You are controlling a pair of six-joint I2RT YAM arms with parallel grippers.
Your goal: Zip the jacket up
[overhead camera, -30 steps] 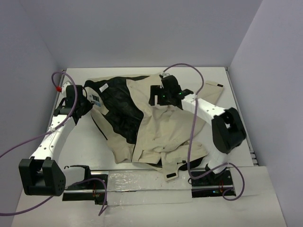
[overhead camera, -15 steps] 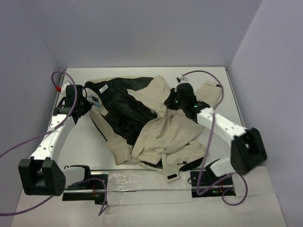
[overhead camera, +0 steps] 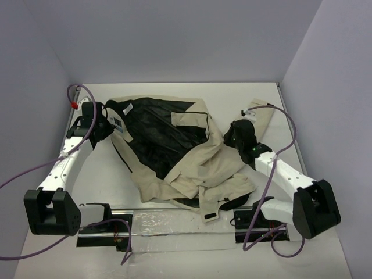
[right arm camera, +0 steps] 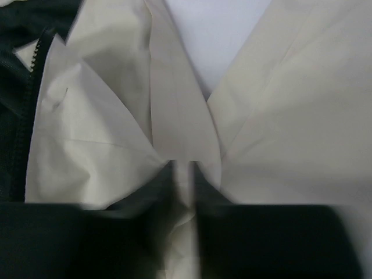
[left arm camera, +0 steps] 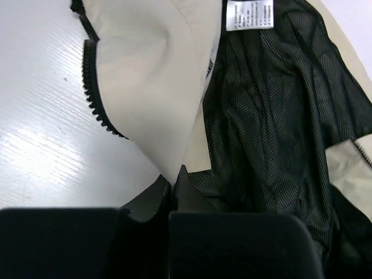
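Note:
The beige jacket (overhead camera: 197, 168) lies open and crumpled in the middle of the table, its black mesh lining (overhead camera: 154, 131) facing up. My left gripper (overhead camera: 106, 125) is shut on the jacket's left front edge near the white label (overhead camera: 118, 123); in the left wrist view the jaws (left arm camera: 173, 180) pinch beige fabric beside the black zipper teeth (left arm camera: 93, 96) and label (left arm camera: 251, 14). My right gripper (overhead camera: 229, 135) is just opening at a fold of the beige fabric (right arm camera: 174, 133) at the jacket's right side; a zipper line (right arm camera: 32, 81) shows at the left of that view.
The white table (overhead camera: 104, 180) is walled by lavender panels. A black rail with clear plastic (overhead camera: 168, 224) runs along the near edge between the arm bases. Purple cables (overhead camera: 273, 125) loop over both arms. A beige sleeve (overhead camera: 261, 116) lies at the back right.
My right gripper has pulled the jacket's front panel to the right and nearer, uncovering more black lining. My left gripper has held its place on the left edge.

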